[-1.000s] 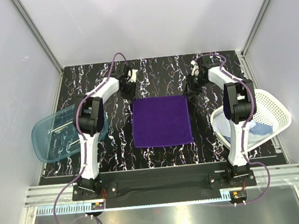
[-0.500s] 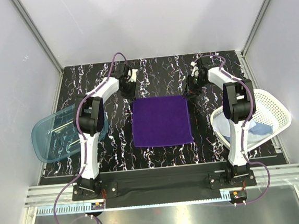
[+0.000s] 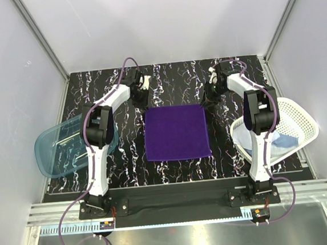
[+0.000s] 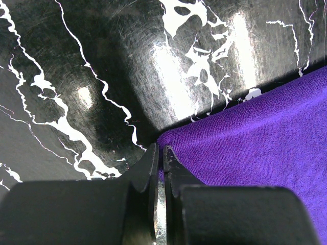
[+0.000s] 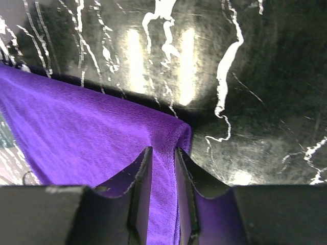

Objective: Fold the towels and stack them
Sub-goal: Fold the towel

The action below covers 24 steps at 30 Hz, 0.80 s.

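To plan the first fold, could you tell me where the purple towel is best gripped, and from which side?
By its two far corners, coming in low from beyond the far edge: the purple towel lies flat and spread, so only its edges offer a lip to pinch.

Seen from above, the far corners of the purple towel (image 3: 176,133) vanish under the left gripper (image 3: 145,105) and the right gripper (image 3: 207,101), whose fingertips are too small to make out. The right arm (image 3: 260,119) covers part of the other towels (image 3: 284,140) in the white basket (image 3: 303,116). Up close, the purple towel runs off both wrist views' edges, and whether the right gripper actually presses the cloth lying between its fingers cannot be told.
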Motion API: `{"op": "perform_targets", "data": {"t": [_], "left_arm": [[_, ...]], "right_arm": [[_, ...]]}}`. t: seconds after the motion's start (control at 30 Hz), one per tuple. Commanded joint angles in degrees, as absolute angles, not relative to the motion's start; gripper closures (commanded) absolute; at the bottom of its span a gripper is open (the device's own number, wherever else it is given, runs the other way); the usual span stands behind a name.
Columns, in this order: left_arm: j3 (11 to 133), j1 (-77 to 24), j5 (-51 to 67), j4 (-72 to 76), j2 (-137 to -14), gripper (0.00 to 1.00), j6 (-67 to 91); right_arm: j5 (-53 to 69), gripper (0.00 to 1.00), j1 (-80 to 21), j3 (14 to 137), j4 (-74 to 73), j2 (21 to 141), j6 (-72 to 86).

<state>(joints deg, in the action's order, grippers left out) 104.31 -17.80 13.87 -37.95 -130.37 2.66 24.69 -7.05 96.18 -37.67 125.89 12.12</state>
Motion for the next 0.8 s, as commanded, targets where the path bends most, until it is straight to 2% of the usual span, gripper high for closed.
{"op": "perform_targets", "data": {"t": [0.0,0.07,0.2,0.77], "left_arm": [[106.26,-17.58,15.21,-37.26,-131.66,0.99,2.64],[106.35,-17.58,15.03,-37.27,-131.57,0.99,2.72],[106.52,-17.67,14.42,-37.44,-131.40,1.00,2.99],[108.10,-16.70,9.67,-38.93,-132.71,1.00,5.62]], "right_arm": [[27.06,0.69,-7.56,97.03,-35.51,126.12,12.83],[27.33,0.73,-7.56,97.47,-35.33,126.56,12.92],[23.57,1.00,-7.47,99.05,-35.77,126.74,12.83],[17.76,1.00,-7.47,102.65,-33.22,130.51,10.99]]}}
